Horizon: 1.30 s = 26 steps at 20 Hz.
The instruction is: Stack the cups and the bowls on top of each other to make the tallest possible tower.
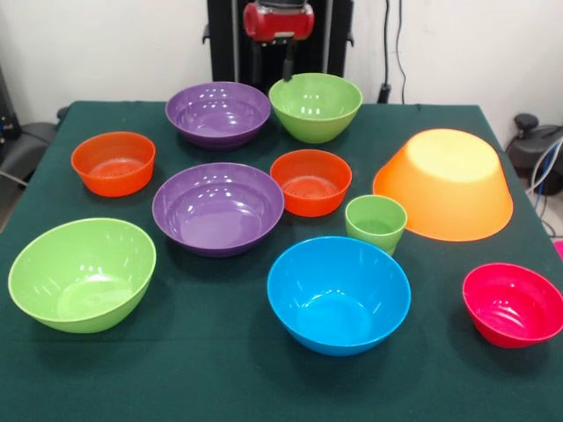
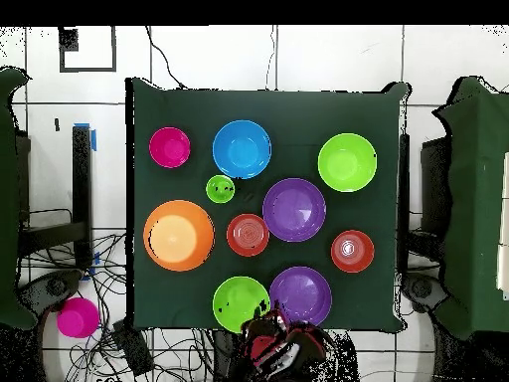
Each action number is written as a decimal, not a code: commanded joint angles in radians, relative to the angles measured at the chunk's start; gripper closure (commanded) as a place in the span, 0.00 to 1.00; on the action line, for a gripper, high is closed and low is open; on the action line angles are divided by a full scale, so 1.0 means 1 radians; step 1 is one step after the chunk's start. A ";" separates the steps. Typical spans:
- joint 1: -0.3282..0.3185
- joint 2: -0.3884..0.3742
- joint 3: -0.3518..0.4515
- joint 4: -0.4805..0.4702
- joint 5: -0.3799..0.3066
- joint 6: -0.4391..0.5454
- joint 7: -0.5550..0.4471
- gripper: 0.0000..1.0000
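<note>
1. Jaws: drawn back at the pedestal side; a black finger is seen below the red arm head, and they are wide open.
2. Nearest it, a purple bowl and a green bowl are set upright.
3. Mid worktop: second purple bowl, two orange-red bowls, one green cup.
4. The orange-yellow bowl is seen inverted, just beside the cup.
5. Camera side: a second green bowl, blue bowl, pink-red bowl. Nothing is stacked.
</note>
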 commanded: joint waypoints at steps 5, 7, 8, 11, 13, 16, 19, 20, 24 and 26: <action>-0.419 -0.592 0.986 0.351 0.195 0.387 -0.113 0.00; -0.430 -0.569 0.990 0.320 0.161 0.372 -0.121 0.00; -0.421 -0.559 0.959 0.301 0.128 0.358 -0.115 0.00; -0.421 -0.563 0.880 0.259 0.079 0.361 -0.104 0.00; -0.441 -0.551 0.843 0.231 0.050 0.386 -0.111 0.00; -0.469 -0.489 0.808 0.191 -0.011 0.398 -0.109 0.00; -0.496 -0.441 0.718 0.166 -0.090 0.427 -0.104 0.00; -0.503 -0.419 0.684 0.150 -0.114 0.434 -0.092 0.00; -0.512 -0.379 0.613 0.129 -0.185 0.406 -0.047 0.00; -0.521 -0.372 0.603 0.121 -0.200 0.413 -0.041 0.00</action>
